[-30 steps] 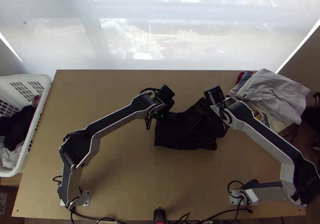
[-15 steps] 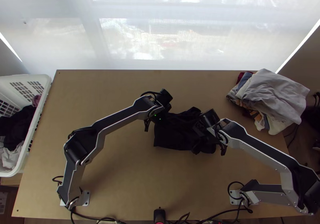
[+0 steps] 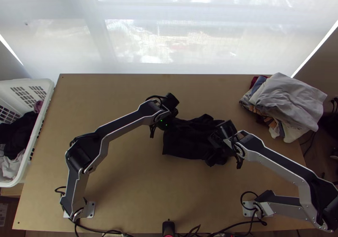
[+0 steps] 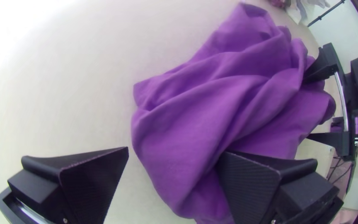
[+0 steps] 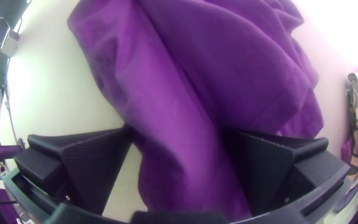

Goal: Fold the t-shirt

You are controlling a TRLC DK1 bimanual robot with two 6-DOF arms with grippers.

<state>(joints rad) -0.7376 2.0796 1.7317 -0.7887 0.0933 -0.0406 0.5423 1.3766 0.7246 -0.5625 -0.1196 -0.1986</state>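
In the top view my left gripper (image 3: 169, 121) is at the left end of the dark t-shirt (image 3: 186, 146), and my right gripper (image 3: 217, 150) is over its right end. The shirt lies bunched with loose folds. In the left wrist view the left gripper (image 4: 172, 153) is open, one finger against the purple-looking t-shirt (image 4: 195, 120), the other over bare table. The right wrist view has the right gripper (image 5: 177, 130) open, with a ridge of the t-shirt (image 5: 166, 103) between its spread fingers.
A pile of folded clothes (image 3: 287, 97) lies at the table's back right. The white laundry basket (image 3: 40, 123) with clothes inside stands beyond the left edge. Bare table (image 3: 139, 186) stretches in front of the shirt.
The right gripper has come from the shirt's far right side toward the table's near edge, and the cloth there has shifted. My left gripper has moved slightly left.
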